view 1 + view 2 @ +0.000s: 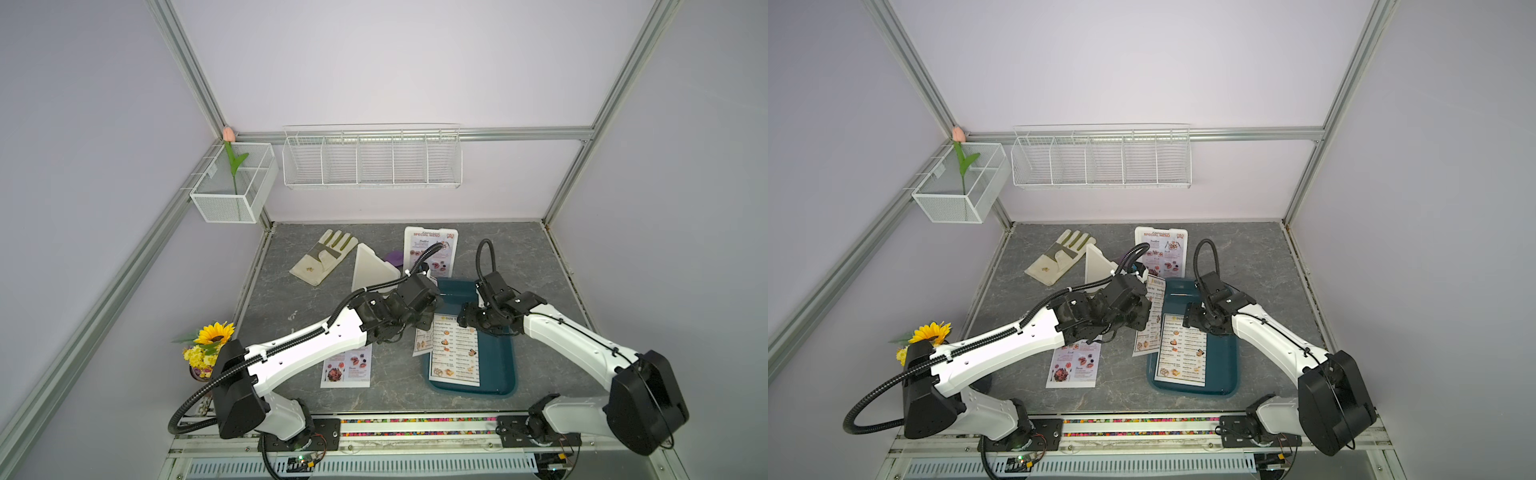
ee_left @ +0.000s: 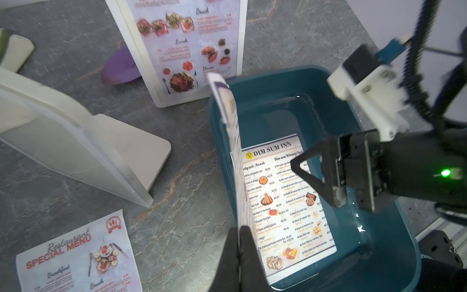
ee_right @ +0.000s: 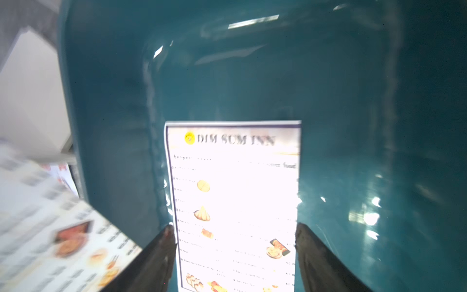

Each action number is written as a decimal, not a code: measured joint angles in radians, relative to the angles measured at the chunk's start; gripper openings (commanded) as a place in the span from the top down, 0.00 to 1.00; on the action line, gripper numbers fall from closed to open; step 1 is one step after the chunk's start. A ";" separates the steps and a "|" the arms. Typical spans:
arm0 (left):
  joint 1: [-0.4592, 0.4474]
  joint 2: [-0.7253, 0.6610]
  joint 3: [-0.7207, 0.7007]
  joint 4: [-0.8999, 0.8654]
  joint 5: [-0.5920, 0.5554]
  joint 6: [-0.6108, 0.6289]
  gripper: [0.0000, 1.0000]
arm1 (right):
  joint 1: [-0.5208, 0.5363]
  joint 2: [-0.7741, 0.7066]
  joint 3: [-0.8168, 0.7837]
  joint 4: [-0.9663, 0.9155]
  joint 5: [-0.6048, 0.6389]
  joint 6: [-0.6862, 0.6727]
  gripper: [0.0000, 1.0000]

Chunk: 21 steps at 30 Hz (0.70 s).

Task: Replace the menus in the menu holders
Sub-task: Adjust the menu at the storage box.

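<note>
My left gripper (image 2: pixel 238 233) is clamped tight on one edge of a white paper "DIM SUM INN" menu sheet (image 2: pixel 233 151). It holds the sheet up on edge above the nine o'clock rim of the dark teal rectangular plastic tray (image 2: pixel 316 113). A second white "DIM SUM INN" sheet (image 1: pixel 455 353) lies flat inside that tray, toward six o'clock. My right gripper (image 3: pixel 235 237) hangs over it with jaws spread wide and nothing between them.

At twelve o'clock from the tray stands a white plastic menu holder (image 1: pixel 430 253) with a pinkish "SPECIAL MENU" sheet in its face. At eleven o'clock is the matching empty holder (image 1: pixel 372 270). A loose pinkish "SPECIAL MENU" sheet (image 1: pixel 347 370) lies on the grey stone-look tabletop (image 1: pixel 291 299) at eight o'clock. Farther out at eleven o'clock lies a pale work glove (image 1: pixel 322 257).
</note>
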 measured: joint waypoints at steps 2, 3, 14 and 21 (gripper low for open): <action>0.000 -0.015 0.008 -0.008 -0.019 0.015 0.97 | 0.014 0.045 -0.014 0.035 -0.028 0.008 0.45; 0.000 -0.021 0.017 -0.013 -0.029 0.023 0.97 | 0.018 0.071 -0.020 0.054 -0.038 0.013 0.48; 0.000 -0.108 0.085 -0.060 -0.095 0.074 0.97 | 0.028 0.184 -0.025 0.112 -0.022 0.053 0.51; 0.000 -0.144 0.101 -0.058 -0.090 0.129 0.97 | 0.002 0.178 -0.006 0.005 0.136 0.037 0.48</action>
